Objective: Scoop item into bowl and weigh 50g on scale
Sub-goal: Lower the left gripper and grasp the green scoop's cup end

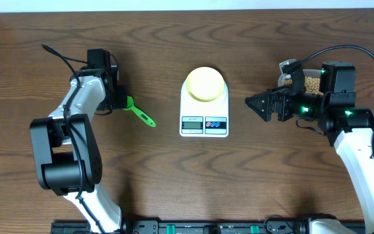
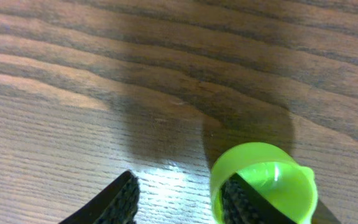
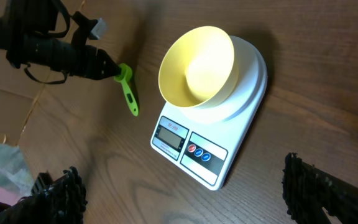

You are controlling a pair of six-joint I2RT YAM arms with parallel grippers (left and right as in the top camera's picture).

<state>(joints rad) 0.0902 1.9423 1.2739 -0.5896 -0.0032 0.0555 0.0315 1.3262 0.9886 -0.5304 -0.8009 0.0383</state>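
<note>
The pale yellow bowl point(image 1: 204, 83) stands empty on the round platform of the white scale point(image 1: 204, 123) at the table's middle. Both also show in the right wrist view, the bowl point(image 3: 197, 65) on the scale point(image 3: 244, 118). The tan beans point(image 1: 311, 83) lie in a clear tub at the right, partly hidden by my right arm. My left gripper point(image 1: 119, 101) is closing on the cup of a green scoop point(image 1: 140, 114). In the left wrist view one finger is inside the scoop's cup point(image 2: 272, 171) and the other is outside it, so the gripper point(image 2: 180, 186) is closing on the cup's rim. My right gripper point(image 1: 255, 107) is open and empty, right of the scale, and is seen wide open in its wrist view point(image 3: 188, 199).
The scoop's handle point(image 3: 129, 96) points toward the scale's front left corner. The clear tub point(image 1: 284, 77) stands behind my right wrist. The scale's display point(image 1: 192, 123) and buttons point(image 1: 215, 123) face the front edge of the wooden table point(image 1: 174, 182).
</note>
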